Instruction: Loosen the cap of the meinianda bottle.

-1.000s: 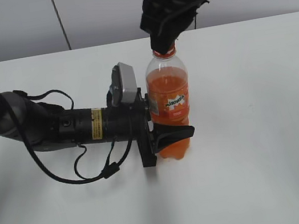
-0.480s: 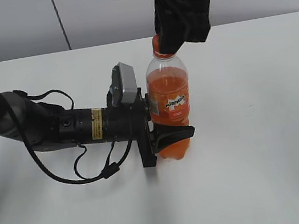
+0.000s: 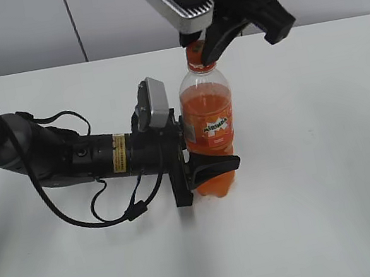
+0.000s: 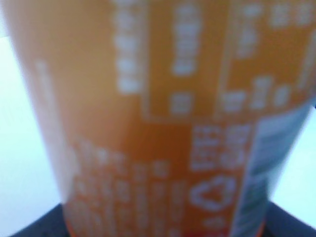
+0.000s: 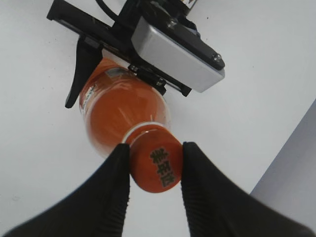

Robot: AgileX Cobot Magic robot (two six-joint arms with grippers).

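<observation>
"Mirinda" logo on the meinianda bottle [image 3: 209, 123] label. Back-label print blurred in left wrist view, only a recycling triangle discernible. The cap [image 5: 157, 163] top carries dark characters, unreadable. Yellow sticker on left arm [image 3: 121, 152], illegible.

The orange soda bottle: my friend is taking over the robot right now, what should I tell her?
Left gripper: shut on the meinianda bottle, holding its lower body; the bottle stands upright on the white table.
Right gripper: above the bottle, its fingers pressed on both sides of the cap.
Done: bottle braced, cap gripped.
Cannot tell whether the cap has loosened yet; it sits on the neck.
Left: twist the cap loose while the left gripper holds the bottle.
</observation>
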